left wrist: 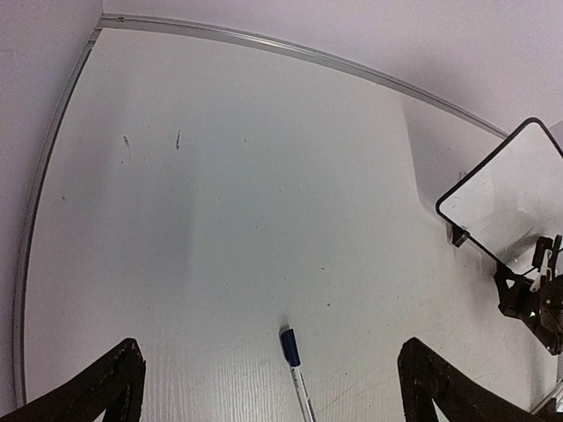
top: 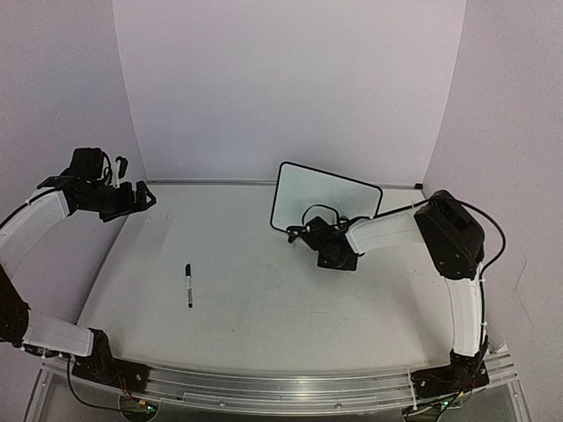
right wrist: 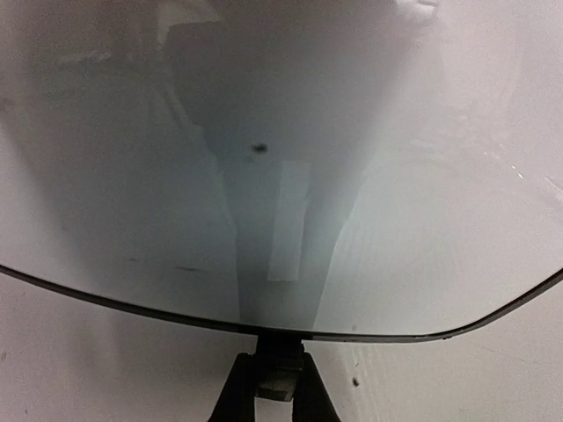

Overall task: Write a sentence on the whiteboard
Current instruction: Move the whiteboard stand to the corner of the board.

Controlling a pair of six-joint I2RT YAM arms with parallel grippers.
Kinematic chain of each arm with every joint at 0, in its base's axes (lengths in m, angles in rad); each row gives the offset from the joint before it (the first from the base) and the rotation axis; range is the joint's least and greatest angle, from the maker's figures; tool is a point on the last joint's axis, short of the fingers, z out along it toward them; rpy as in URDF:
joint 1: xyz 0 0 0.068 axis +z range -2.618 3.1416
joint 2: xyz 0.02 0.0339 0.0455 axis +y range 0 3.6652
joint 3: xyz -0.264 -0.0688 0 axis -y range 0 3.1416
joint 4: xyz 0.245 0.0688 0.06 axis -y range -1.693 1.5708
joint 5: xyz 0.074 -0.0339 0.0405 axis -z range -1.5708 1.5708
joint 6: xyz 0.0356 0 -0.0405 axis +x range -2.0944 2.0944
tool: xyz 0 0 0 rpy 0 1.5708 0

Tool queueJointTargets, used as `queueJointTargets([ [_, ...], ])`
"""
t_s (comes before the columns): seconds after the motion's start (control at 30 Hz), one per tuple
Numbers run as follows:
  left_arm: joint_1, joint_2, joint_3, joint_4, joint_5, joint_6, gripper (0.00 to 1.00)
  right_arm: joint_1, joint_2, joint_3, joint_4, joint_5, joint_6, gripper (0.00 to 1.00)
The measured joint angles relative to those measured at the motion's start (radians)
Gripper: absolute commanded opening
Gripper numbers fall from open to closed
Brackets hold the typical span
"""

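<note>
White and blank, the board [top: 325,198] was stood tilted at the back right of the tabletop [top: 264,308], and no writing was seen on its face. Its lower frame edge was pinched by the right claw [right wrist: 274,376], whose jaws were drawn narrow around it. The left claw [top: 143,195] was held wide and empty, high over the far left corner, well apart from the pen [top: 188,284]. The pen was laid flat at the tabletop's middle left, its blue cap turned toward the back.

The step in hand was judged to be pulling the board to the tabletop's middle and straightening it. The pinch would best be held firm and low, so that the writing face was left free. Once that was done, the left claw would best be brought straight down over the pen, turned to span the barrel, and closed near its middle.
</note>
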Motion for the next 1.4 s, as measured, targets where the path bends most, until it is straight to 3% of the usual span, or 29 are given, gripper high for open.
queueJointTargets([
  [0.57,-0.049,0.084,0.0,-0.003,-0.026,-0.001,0.99,0.226,-0.174,-0.244,0.151,-0.132,-0.169,0.0],
  [0.63,-0.065,0.096,0.0,-0.005,-0.038,-0.005,0.99,0.23,-0.174,-0.247,0.156,-0.131,-0.169,0.06],
  [0.83,-0.126,0.094,-0.035,0.002,-0.078,-0.074,1.0,0.234,-0.177,-0.251,0.162,-0.143,-0.173,0.45],
  [0.93,-0.146,0.066,-0.106,0.02,-0.097,-0.127,0.99,0.253,-0.192,-0.264,0.171,-0.169,-0.179,0.6],
  [1.07,-0.165,0.052,-0.202,0.036,-0.124,-0.192,0.97,0.284,-0.244,-0.307,0.173,-0.194,-0.189,0.68],
  [1.4,-0.249,0.166,-0.29,0.11,-0.159,-0.285,0.74,0.328,-0.494,-0.468,0.185,-0.234,-0.178,0.76],
])
